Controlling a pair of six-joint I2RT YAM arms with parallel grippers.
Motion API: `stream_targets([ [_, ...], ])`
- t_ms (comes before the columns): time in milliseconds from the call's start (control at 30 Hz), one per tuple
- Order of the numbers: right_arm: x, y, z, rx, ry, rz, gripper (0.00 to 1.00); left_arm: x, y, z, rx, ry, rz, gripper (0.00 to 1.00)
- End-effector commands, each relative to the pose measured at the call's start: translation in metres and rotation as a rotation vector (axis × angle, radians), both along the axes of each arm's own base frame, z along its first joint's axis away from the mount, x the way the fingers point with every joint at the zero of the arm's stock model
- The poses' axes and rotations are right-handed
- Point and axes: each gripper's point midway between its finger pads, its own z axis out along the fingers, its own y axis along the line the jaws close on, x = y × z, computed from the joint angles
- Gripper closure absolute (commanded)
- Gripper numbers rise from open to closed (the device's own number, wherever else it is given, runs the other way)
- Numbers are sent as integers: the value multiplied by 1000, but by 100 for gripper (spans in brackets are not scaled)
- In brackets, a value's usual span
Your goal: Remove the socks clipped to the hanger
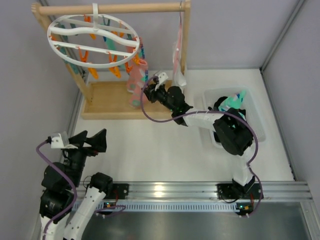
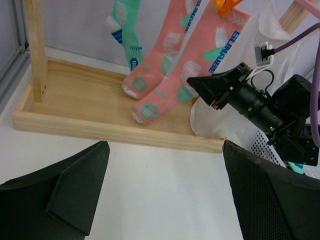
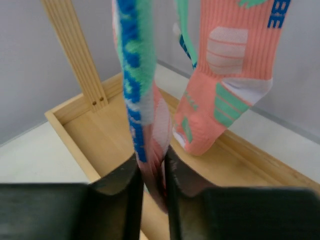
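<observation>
Right claw [image 1: 151, 85]: I find it reached out to the foot of the wooden rack [image 1: 107, 102], its fingers closed together on the lower end of one of the pink socks [image 1: 136, 82]; the right wrist view confirms this, with the right claw [image 3: 152, 172] clamped on a sock seen edge-on, pink with mint and blue markings [image 3: 142, 115], hanging above the rack's tray; a second pink sock [image 3: 222, 85] hangs just beside it, untouched.

Left claw [image 1: 95, 140]: held high over the bench [image 1: 160, 147] at the near left, well apart from the rack; its fingers stand apart and hold nothing; the left wrist view agrees [image 2: 165, 192].

Hanger [image 1: 94, 32]: hooked on the rack's top rail, tilted, left of the pink socks; the socks hang from its right-hand edge, and an orange clip [image 2: 225, 6] grips the top of one; a mint sock [image 2: 125, 35] hangs behind them.

White bin [image 1: 256, 117]: on the bench at the right, under the right arm, with a mint sock [image 1: 234, 101] lying in it.

Pale cloth [image 1: 178, 60]: hangs beside the rack's right post.
</observation>
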Motion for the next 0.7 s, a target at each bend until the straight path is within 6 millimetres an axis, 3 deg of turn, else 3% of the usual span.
stream_targets([
  [0, -36, 13, 69, 195, -144, 100, 87, -2, -6, 29, -4, -39, -38, 2],
  [33, -40, 11, 71, 204, -146, 90, 98, -4, -8, 38, -8, -46, -49, 2],
  [67, -47, 11, 64, 195, -132, 62, 100, -5, -10, 48, -21, -53, -64, 2],
  [100, -53, 7, 75, 207, -144, 44, 100, -7, -13, 69, -29, -62, -81, 2],
  [133, -61, 7, 70, 193, -137, 42, 100, -7, -20, 78, -36, -55, -118, 2],
  [167, -68, 9, 70, 188, -136, 3, 100, -18, -19, 106, -54, -99, -136, 2],
  [200, -75, 6, 80, 194, -141, -14, 100, -6, -28, 107, -39, -44, -157, 2],
  [267, -92, 13, 72, 151, -122, -44, 100, -8, -41, 127, -21, -44, -225, 2],
  [300, -99, 16, 74, 141, -122, -52, 100, -18, -40, 155, -23, -92, -242, 2],
  [333, -105, 20, 71, 93, -130, -60, 100, -10, -49, 157, 8, -53, -274, 2],
  [367, -120, 29, 71, 81, -124, -65, 100, -19, -43, 184, 6, -99, -259, 2],
  [400, -128, 35, 68, 59, -124, -71, 100, -18, -42, 192, 15, -95, -249, 2],
  [433, -135, 41, 75, 32, -152, -85, 100, 1, -46, 184, 50, -11, -238, 2],
  [467, -153, 53, 65, -15, -140, -99, 100, -3, -39, 203, 51, -41, -208, 2],
  [500, -161, 60, 64, -36, -144, -108, 100, 3, -38, 204, 62, -19, -195, 2],
  [533, -170, 68, 75, -42, -169, -112, 100, 12, -38, 201, 80, 13, -180, 2],
  [567, -188, 81, 63, -83, -162, -106, 100, 25, -35, 200, 91, 53, -146, 2],
  [633, -202, 93, 73, -81, -180, -103, 100, 40, -31, 195, 99, 94, -111, 2],
  [667, -213, 103, 64, -100, -173, -99, 100, 50, -31, 190, 101, 125, -103, 2],
])
